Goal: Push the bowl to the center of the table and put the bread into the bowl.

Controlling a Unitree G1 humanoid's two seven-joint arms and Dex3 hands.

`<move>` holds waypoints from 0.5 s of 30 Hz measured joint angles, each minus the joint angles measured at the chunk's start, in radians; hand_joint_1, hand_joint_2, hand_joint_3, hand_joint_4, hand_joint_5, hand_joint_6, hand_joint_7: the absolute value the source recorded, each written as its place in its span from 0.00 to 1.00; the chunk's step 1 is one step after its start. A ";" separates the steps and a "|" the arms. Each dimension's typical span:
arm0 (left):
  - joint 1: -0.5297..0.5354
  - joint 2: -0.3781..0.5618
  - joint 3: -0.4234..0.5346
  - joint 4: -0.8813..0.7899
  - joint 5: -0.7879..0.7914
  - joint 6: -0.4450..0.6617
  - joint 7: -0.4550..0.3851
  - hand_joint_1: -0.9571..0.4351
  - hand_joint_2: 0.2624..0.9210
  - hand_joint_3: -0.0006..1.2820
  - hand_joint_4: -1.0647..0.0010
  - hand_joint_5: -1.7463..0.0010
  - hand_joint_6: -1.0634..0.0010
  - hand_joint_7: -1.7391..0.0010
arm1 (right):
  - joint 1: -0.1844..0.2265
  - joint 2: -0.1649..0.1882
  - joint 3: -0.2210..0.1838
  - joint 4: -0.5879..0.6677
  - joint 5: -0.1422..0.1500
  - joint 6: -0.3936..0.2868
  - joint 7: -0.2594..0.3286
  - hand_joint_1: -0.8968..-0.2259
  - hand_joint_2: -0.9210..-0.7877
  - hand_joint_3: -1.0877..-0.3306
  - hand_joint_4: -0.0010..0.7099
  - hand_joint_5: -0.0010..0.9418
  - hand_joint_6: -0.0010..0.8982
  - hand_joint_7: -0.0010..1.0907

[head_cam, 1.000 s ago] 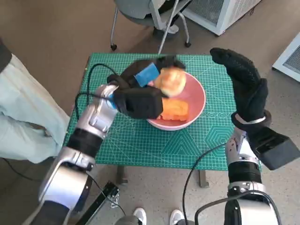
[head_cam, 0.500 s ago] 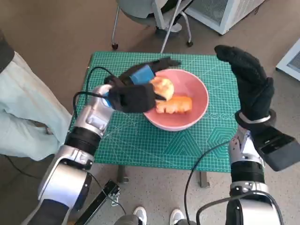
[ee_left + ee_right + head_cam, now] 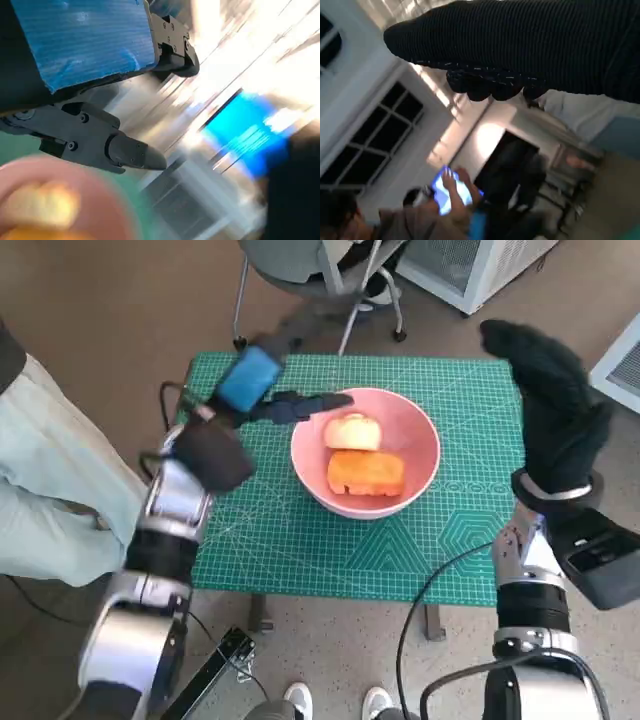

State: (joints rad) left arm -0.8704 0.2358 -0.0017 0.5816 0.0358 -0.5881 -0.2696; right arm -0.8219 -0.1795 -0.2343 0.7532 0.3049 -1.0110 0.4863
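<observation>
Our left hand point(image 3: 262, 390) hangs just left of the pink bowl point(image 3: 420, 462), blue tape up, black fingers point(image 3: 310, 403) spread toward the rim and holding nothing. Our right hand point(image 3: 550, 405), gloved, stands upright well right of the bowl, also empty, fingers loosely extended. The bowl sits near the middle of the green cutting mat point(image 3: 300, 540) covering the small table, white grid lines running under it; we read no writing there. Inside the bowl lie two pieces: a pale round bread roll point(image 3: 352, 431) on the far side, touching an orange, crusted piece point(image 3: 366, 472) nearer us. Beyond the bowl, a chair's metal legs point(image 3: 243, 300) on brown floor; left of it, a person's pale trouser leg point(image 3: 60, 490). The left wrist view is blurred.
</observation>
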 measured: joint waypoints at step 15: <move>0.163 -0.132 0.031 -0.240 -0.167 0.027 0.042 0.37 1.00 0.27 0.75 0.99 0.98 0.59 | -0.022 0.021 0.026 -0.079 -0.071 0.037 -0.119 0.50 0.00 0.48 0.49 0.00 0.06 0.71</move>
State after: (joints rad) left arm -0.7078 0.1036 0.0289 0.3413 -0.1314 -0.5606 -0.2276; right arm -0.8439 -0.1590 -0.2084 0.6742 0.2338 -0.9741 0.3672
